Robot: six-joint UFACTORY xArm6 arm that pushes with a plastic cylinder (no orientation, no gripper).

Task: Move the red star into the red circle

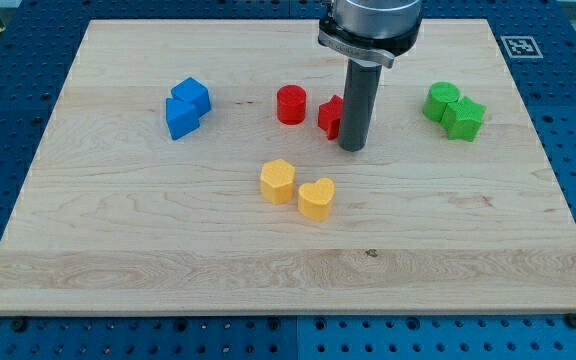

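No claw on this rig, so nothing's held. It's just a rod, and my tip sits right against the red star on its right side, looks lined up to shove it left. The red circle waits just beside it, small gap between.

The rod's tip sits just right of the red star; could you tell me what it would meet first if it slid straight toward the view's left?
My tip would probably meet the red star first, then the red circle; depth is unclear.
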